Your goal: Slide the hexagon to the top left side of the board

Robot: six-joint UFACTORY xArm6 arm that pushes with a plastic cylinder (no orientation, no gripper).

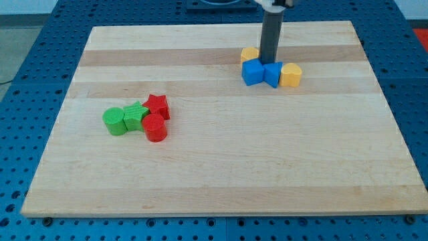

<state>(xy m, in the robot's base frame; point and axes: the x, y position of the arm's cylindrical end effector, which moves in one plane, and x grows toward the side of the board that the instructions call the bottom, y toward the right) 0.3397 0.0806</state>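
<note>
Toward the upper right of the frame, the bare rod's tip (271, 61), grasping nothing, stands among a tight cluster, touching the yellow hexagon (249, 54), so a leftward push risks dragging the blue blocks (260, 72) along too.

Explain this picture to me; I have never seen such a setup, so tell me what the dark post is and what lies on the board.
This is one camera looking down at a wooden board on a blue table. The dark post is a robot arm's rod; it has no hand and holds nothing, it only pushes. My tip sits among the upper group, between a yellow block to its left and two blue blocks in front; another yellow block lies to their right. Lower left are a green cylinder, green star, red star and red cylinder.
</note>
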